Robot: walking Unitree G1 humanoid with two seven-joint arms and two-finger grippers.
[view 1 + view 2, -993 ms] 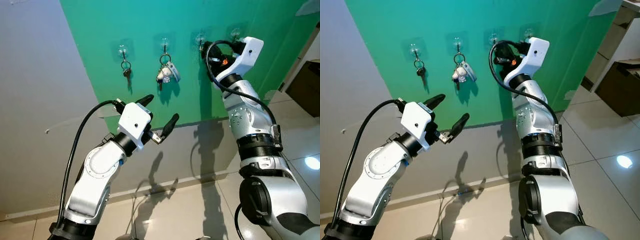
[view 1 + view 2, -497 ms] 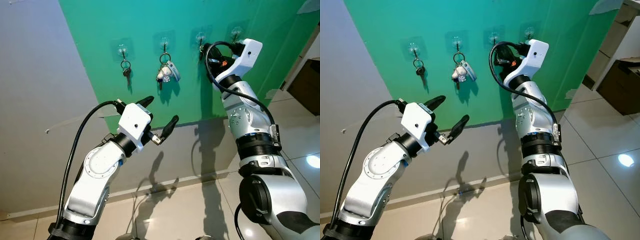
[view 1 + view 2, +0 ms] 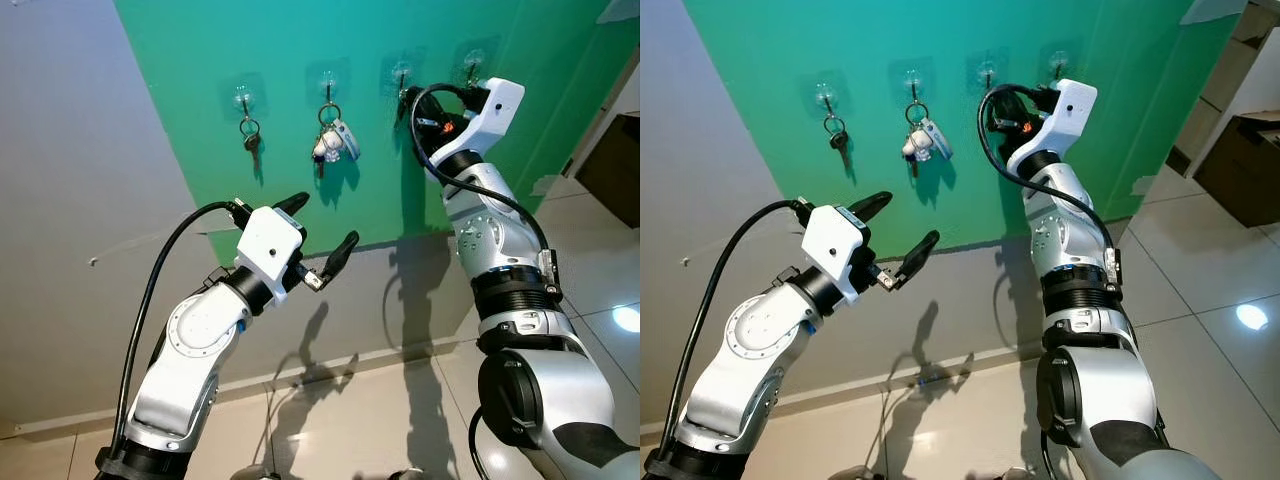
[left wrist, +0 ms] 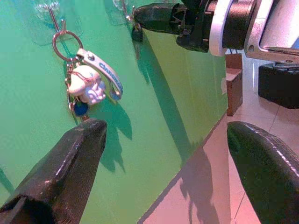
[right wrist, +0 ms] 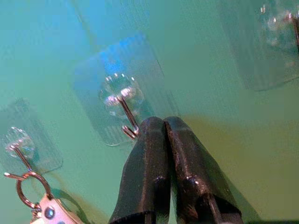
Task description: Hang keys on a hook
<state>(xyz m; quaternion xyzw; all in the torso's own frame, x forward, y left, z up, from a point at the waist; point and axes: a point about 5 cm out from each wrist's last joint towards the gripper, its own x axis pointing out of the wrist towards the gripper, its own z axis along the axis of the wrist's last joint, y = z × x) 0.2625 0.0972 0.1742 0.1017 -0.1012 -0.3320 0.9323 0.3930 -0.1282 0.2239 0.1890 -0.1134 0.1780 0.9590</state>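
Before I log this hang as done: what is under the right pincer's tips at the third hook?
The right pincer, shut, sits just below the third hook. No key ring shows on that hook; anything pinched between the fingers is hidden.

We see a matt green wall panel (image 3: 200, 120) bearing clear, glossy plastic hook pads (image 5: 122, 98) with thin bright metal hooks (image 5: 127, 116). The key bunch (image 4: 88, 84) shows a shiny metal ring, a glossy white plastic charm and a smooth blue-and-white tag. The right end effector (image 5: 163, 128) has dull black fingers — faintly textured, rubbery-looking. The left end effector (image 3: 320, 228) wears a smooth white plastic housing above brushed silver metal arm shells. The floor tiles (image 3: 610, 290) are polished — they mirror a light.
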